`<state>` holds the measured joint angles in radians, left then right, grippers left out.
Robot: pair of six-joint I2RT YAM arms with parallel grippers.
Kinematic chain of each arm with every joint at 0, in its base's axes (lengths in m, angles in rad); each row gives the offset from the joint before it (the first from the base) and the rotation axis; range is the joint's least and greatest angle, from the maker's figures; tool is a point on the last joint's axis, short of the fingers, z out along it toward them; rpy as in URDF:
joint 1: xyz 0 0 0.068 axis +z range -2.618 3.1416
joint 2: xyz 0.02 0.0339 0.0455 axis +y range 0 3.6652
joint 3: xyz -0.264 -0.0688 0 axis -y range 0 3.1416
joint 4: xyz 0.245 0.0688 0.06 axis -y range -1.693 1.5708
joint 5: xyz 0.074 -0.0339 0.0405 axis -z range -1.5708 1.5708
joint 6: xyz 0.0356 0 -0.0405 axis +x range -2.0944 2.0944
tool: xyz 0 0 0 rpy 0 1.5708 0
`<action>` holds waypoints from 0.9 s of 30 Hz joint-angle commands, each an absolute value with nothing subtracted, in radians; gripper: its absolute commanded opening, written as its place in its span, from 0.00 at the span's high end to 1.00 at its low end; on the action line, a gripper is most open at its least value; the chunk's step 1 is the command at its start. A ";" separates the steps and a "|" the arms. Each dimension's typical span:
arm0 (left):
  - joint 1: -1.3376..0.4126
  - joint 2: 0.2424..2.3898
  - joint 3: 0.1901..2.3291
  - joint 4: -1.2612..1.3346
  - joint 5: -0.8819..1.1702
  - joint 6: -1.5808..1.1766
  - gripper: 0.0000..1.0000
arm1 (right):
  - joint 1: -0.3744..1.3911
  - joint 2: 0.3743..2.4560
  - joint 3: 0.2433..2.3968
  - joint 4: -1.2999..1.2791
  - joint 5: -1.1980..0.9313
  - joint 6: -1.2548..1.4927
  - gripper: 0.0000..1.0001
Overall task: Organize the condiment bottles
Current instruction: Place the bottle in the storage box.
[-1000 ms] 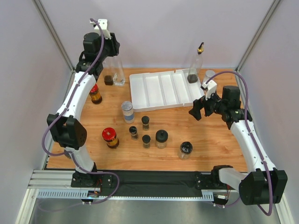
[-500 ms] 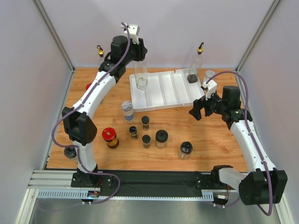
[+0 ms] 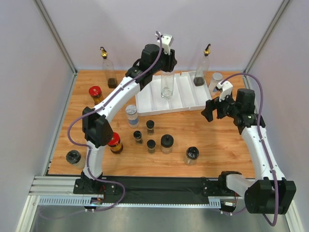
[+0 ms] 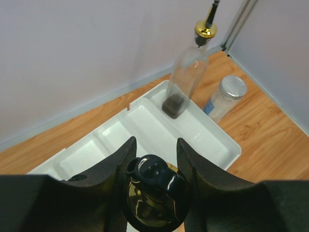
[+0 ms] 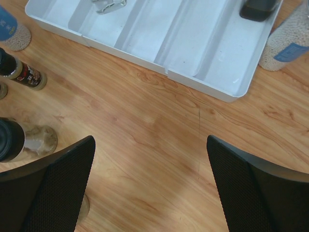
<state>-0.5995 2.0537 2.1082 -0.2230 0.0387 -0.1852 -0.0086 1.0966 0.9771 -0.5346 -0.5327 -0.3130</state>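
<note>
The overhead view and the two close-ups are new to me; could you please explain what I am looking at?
Two robot arms are bolted at the near edge of a wooden table. The wide picture comes from a fixed camera above and behind them; each close-up comes from a camera on one wrist, looking past its own fingers. The left gripper is shut on a tall clear bottle by its gold spout, over the white divided tray; whether it touches the tray floor I cannot tell. The right gripper is open and empty above bare wood. A second spouted bottle stands in the tray's right end compartment. Red-capped jars, grey-lidded jars and black-lidded jars stand loose on the table.
</note>
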 commanded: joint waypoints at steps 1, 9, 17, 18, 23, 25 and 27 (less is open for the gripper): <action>-0.637 2.045 2.207 -0.129 0.025 -0.201 1.00 | -0.038 1.069 1.022 -0.508 -0.506 -0.279 0.00; -0.722 2.129 2.301 -0.087 0.002 -0.241 1.00 | -0.080 1.066 1.032 -0.503 -0.466 -0.250 0.00; -0.779 2.224 2.382 -0.026 -0.081 -0.291 1.00 | -0.106 1.069 1.045 -0.506 -0.440 -0.225 0.00; -0.785 2.232 2.393 -0.020 -0.086 -0.291 1.00 | -0.107 1.068 1.045 -0.506 -0.440 -0.229 0.00; -0.813 2.275 2.413 0.037 -0.118 -0.313 1.00 | -0.110 1.054 1.049 -0.506 -0.449 -0.233 0.00; -0.821 2.290 2.434 0.055 -0.133 -0.314 1.00 | -0.110 1.051 1.051 -0.509 -0.456 -0.230 0.00; -0.834 2.322 2.483 0.057 -0.146 -0.314 1.00 | -0.110 1.046 1.049 -0.508 -0.457 -0.230 0.00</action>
<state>-0.8131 2.3310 2.3592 -0.1162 -0.1078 -0.2863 -0.1062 1.0748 1.0061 -0.5343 -0.4538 -0.2481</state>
